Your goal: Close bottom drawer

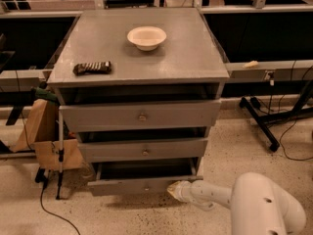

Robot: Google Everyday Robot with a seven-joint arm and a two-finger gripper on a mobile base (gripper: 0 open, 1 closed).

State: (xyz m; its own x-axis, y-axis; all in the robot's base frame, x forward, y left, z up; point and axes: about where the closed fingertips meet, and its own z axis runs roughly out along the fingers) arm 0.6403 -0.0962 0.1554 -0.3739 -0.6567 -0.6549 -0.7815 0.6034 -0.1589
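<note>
Grey cabinet (195, 62) stands centre frame with three drawers stacked.

- Bottom drawer (128, 185): at 6 o'clock of the cabinet, just above the floor (122, 217). It is pulled out, with its dark interior showing behind the slim front. Small knob (145, 187) sits at the middle of the front.
- Middle drawer (117, 151) and top drawer (107, 116): directly above, each with a dark gap along its upper edge.
- Hand (172, 190): low, at 5 o'clock of the cabinet, its tan tip at the 3 o'clock end of the bottom drawer's front. It is either touching the front or just beside it; contact cannot be confirmed. Whether the hand is apart or together: cannot tell.
- Arm (259, 207): white, rounded, enters from the 5 o'clock corner of the frame and points toward 9 o'clock.
- On the cabinet top: cream bowl (146, 37) toward 12 o'clock, upright. Dark wrapped bar (92, 68) lies flat near the 9 o'clock edge, well apart from the bowl.
- At 9 o'clock of the cabinet: brown cardboard (38, 129) leaning on the floor.
- At 3 o'clock: black stand legs (259, 121).
</note>
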